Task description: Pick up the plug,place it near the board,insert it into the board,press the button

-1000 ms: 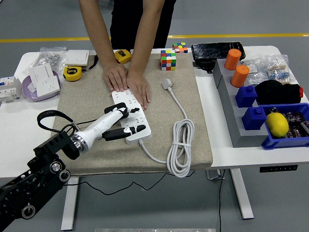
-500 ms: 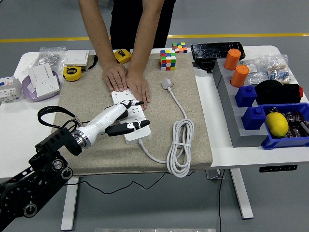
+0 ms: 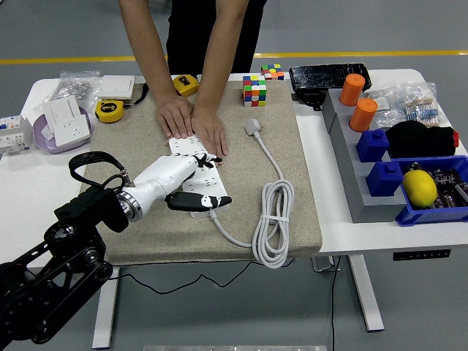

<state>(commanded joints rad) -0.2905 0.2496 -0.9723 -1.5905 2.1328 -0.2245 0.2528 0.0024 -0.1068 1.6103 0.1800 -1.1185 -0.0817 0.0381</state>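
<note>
Left hand (image 3: 191, 183) with black fingers loosely spread, holding nothing, over long white power strip (image 3: 196, 178) pinned by person's two hands (image 3: 191, 124); white plug (image 3: 253, 126) lies beside.

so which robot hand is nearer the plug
Left. The left robot hand hovers over the power strip, left of the plug. The right isn't in view.

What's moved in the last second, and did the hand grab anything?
The left hand slid right and slightly toward the far edge over the power strip, fingers spread, grasping nothing. The person's hands still press the strip's far end. The plug and coiled cable stayed put.
</note>
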